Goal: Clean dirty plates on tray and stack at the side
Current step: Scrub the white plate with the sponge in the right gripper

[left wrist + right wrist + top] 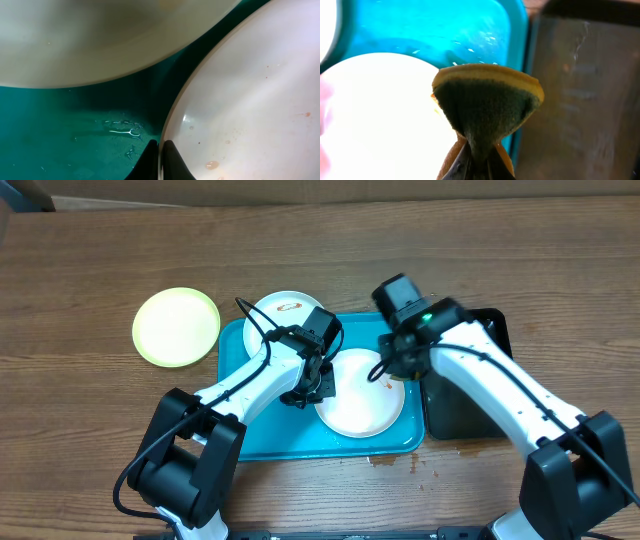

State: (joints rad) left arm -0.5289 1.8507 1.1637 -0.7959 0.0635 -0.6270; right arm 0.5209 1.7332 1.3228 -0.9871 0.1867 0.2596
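The turquoise tray (262, 430) holds two white plates: one at its back left (276, 308) with a brown smear, and one at its middle right (360, 402) with small red-brown spots. My left gripper (310, 388) is shut on the left rim of the middle-right plate (250, 100); the other plate (100, 35) fills the top of the left wrist view. My right gripper (392, 362) is shut on a yellow sponge with a dark green scouring face (487, 102), over that plate's right rim (375, 115). The pale yellow-green plate (176, 326) lies on the table left of the tray.
A narrower black tray (470, 395) stands against the turquoise tray's right side and also shows in the right wrist view (580, 90). Small brown smears (400, 462) mark the wooden table in front of the trays. Water drops (122, 131) lie on the tray floor.
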